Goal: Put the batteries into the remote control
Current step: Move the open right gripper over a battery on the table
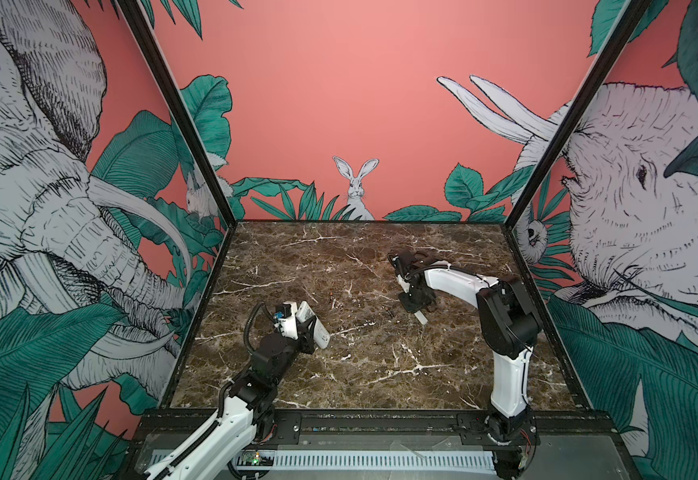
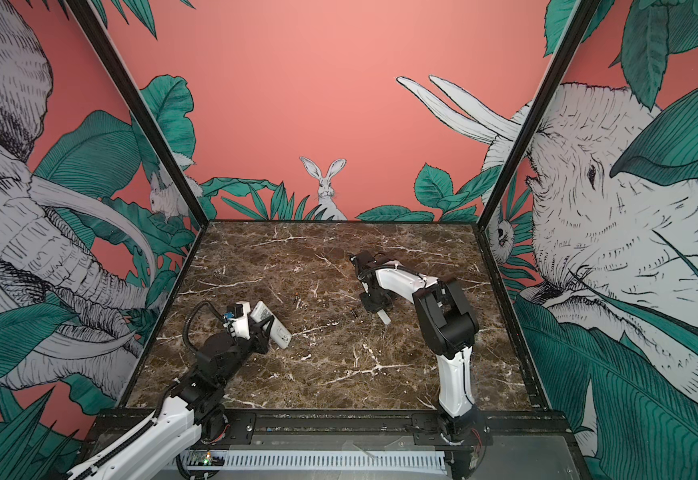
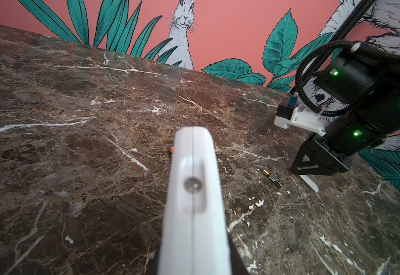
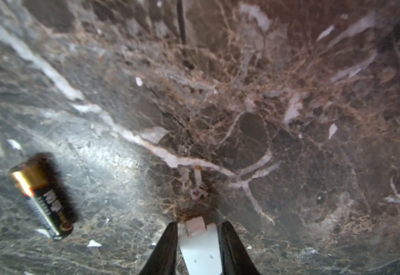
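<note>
The white remote control [image 1: 315, 326] is held up off the table at the left with my left gripper [image 1: 306, 336] shut on it. In the left wrist view its narrow end [image 3: 194, 190] points away between the dark fingers. One battery [image 1: 389, 312] lies on the marble close to my right gripper [image 1: 418, 308], and the right wrist view shows its gold end and black body [image 4: 43, 197]. Another battery [image 1: 330, 297] lies nearer the remote, half hidden behind it in the left wrist view [image 3: 171, 150]. My right gripper [image 4: 199, 228] is low over the table, shut on a small white cover [image 4: 201, 250] held, tilted, between its fingers.
The brown marble tabletop [image 1: 372, 374] is walled on three sides by printed panels with black posts [image 1: 518, 208]. The white cover's tip [image 1: 421, 319] touches the table under the right gripper. A black rail [image 1: 380, 419] runs along the front edge.
</note>
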You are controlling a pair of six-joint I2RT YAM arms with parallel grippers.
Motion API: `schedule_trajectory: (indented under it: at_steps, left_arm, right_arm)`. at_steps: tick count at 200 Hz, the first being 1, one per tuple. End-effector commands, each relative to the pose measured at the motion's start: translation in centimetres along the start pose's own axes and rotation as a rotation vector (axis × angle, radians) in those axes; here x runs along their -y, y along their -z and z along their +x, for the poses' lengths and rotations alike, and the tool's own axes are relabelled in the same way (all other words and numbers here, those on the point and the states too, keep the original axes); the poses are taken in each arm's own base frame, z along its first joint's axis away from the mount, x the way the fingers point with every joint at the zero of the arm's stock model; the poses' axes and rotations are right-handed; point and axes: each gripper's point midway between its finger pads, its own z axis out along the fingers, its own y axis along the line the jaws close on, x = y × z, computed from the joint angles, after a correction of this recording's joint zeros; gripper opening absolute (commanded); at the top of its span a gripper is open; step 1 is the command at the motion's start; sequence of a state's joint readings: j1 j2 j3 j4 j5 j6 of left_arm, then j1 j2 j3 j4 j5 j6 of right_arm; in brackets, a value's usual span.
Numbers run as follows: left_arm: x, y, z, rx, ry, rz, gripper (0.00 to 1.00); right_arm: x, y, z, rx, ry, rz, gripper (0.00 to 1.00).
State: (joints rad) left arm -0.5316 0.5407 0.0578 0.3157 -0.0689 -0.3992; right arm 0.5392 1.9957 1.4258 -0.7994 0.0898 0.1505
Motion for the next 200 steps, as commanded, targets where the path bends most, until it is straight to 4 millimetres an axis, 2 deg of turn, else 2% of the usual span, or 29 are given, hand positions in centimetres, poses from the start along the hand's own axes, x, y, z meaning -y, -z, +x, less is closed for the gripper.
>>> schedule_trajectory:
  at_steps: [1, 38, 71, 95, 115, 145, 200]
  left_arm:
    - [-0.4, 0.2, -0.1, -0.007, -0.007, -0.027, 0.00]
    - [-0.3, 0.5, -0.7, 0.006, 0.002, -0.030, 0.00]
    - [0.2, 0.6, -1.4, 0.004, -0.003, -0.017, 0.00]
    - [0.4, 0.6, -1.8, 0.000, -0.004, -0.015, 0.00]
    - [0.5, 0.8, -2.1, 0.003, -0.004, -0.014, 0.00]
    - [0.3, 1.0, -2.3, 0.014, -0.002, -0.023, 0.00]
    - [0.4, 0.9, -2.3, 0.013, -0.003, -0.019, 0.00]
  right_arm:
    - [0.4, 0.2, -0.4, -0.001, -0.007, 0.013, 0.36]
    - [0.1, 1.2, -1.3, 0.047, -0.005, -0.008, 0.46]
    - [-2.0, 3.7, -2.3, 0.159, 0.029, -0.087, 0.51]
    - [-3.5, 4.7, -2.2, 0.196, 0.078, -0.110, 0.53]
    - [-4.4, 4.7, -1.5, 0.177, 0.113, -0.130, 0.52]
    - [-4.8, 4.1, -0.5, 0.138, 0.151, -0.116, 0.52]
    - [-7.9, 3.9, -1.0, 0.151, 0.223, -0.221, 0.55]
